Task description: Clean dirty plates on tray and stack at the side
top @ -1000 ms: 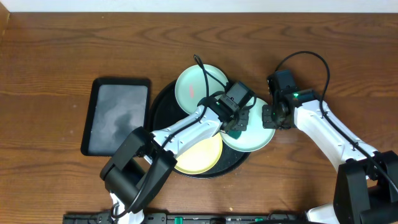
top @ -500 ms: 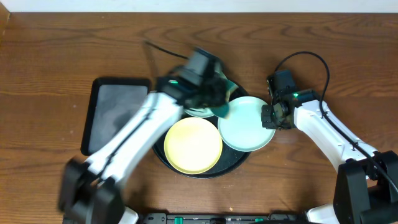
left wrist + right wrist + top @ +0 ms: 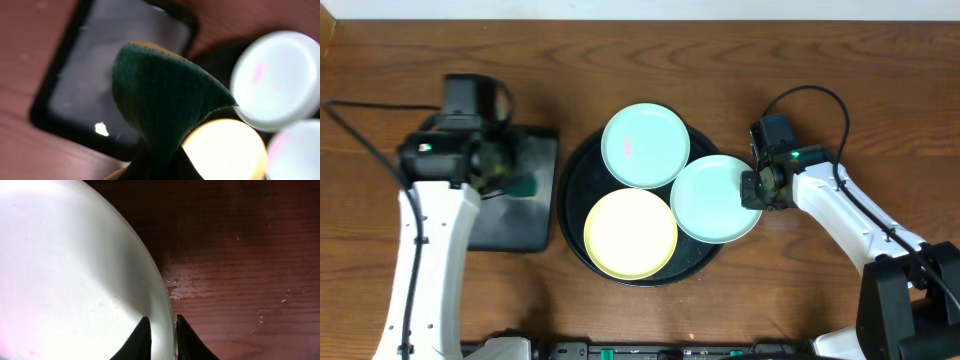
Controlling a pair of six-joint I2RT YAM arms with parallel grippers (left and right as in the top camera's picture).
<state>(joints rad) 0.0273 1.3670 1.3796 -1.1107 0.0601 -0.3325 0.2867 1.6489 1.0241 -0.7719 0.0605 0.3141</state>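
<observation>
While all three plates lie unstacked on the tray, a sponge is clamped by the left gripper left of it; the right gripper is still closing around the rightmost plate's rim.

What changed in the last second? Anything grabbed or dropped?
The left gripper, shut on the green sponge throughout, swung left off the right-hand aqua plate, passed the far aqua plate, and now hangs over the rectangular tray. Nothing was dropped or newly taken. The right gripper stayed on the right-hand aqua plate's rim. The yellow plate and both aqua plates remain roughly in place on the round tray.
</observation>
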